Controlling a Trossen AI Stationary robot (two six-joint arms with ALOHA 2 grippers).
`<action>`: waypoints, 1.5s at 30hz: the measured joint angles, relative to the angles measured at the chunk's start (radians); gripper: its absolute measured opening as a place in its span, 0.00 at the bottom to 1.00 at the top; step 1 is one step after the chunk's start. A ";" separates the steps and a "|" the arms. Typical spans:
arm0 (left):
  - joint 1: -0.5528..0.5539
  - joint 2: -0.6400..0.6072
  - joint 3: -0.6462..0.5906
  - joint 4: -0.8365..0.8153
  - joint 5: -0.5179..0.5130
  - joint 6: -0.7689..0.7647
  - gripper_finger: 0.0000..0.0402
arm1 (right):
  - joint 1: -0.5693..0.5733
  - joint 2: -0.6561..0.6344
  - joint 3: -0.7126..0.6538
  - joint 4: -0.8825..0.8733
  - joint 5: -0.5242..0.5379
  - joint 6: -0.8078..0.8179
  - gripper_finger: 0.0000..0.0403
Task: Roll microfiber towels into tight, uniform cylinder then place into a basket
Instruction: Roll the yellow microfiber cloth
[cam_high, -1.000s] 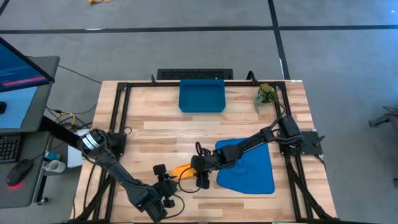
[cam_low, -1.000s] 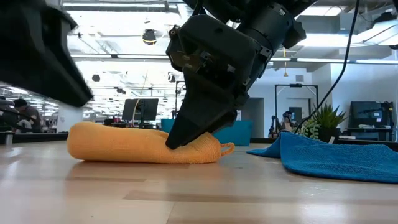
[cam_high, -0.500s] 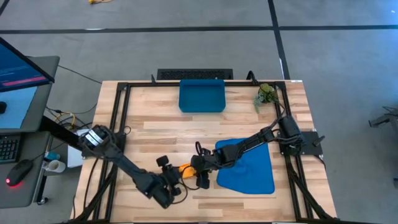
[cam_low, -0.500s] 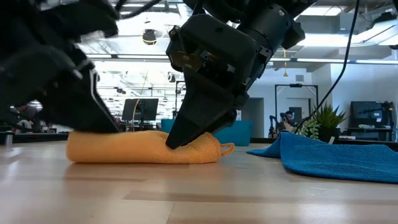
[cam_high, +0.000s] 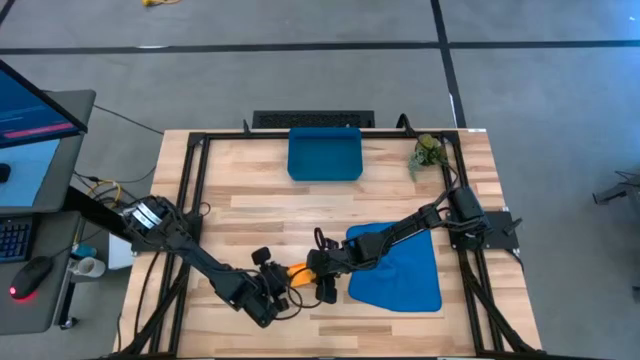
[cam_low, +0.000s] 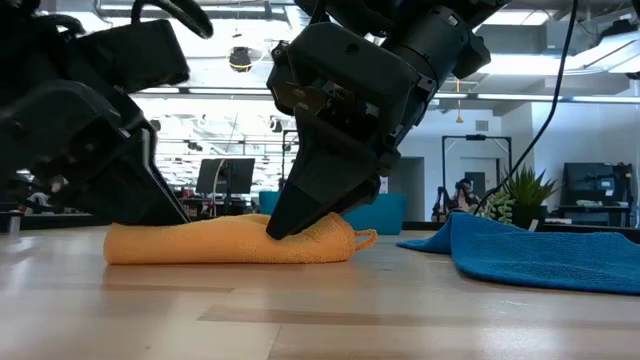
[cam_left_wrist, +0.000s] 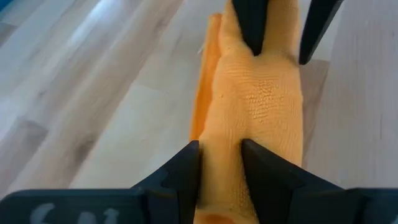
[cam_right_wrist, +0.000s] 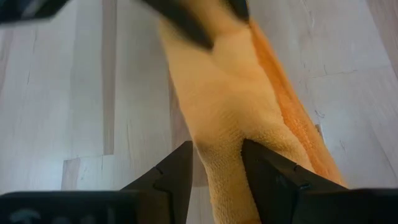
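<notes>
Orange-yellow terry cloth, rolled into a long, slightly flattened cylinder, lies on the wooden table (cam_high: 250, 210) near its front edge: this is the orange towel (cam_low: 225, 241), with a looped nubby weave, a loose hem strip running along one side of the roll, and a small pointed tail of fabric sticking out at one end. The left gripper (cam_left_wrist: 221, 163) is lowering its two dark, part-open fingers onto one end of the roll, the cloth bulging up between them, and the right gripper (cam_right_wrist: 216, 165) rests its part-open fingers on the opposite end, so neither arm grasps the roll yet. In the overhead view only a short stretch of the orange shows between the two black grippers. Just beside it, toward the right side of the table, the blue towel (cam_high: 398, 268) lies spread out and unrolled, its nearer edge rumpled and lifted in a low fold under the right arm. The basket (cam_high: 325, 153), a shallow dark-blue tray with low walls, sits well apart at the table's far edge, and a small green plant (cam_high: 428, 152) stands near the far right corner.
</notes>
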 joint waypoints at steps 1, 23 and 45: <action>-0.006 -0.021 -0.002 -0.015 -0.005 0.017 0.28 | 0.000 0.000 0.000 0.003 0.000 0.000 0.42; -0.003 0.030 0.000 0.246 -0.134 0.162 0.28 | 0.001 0.000 -0.001 0.008 0.000 0.007 0.42; 0.039 -0.013 -0.001 0.159 0.048 0.213 0.28 | 0.002 0.000 -0.001 0.009 0.000 0.026 0.42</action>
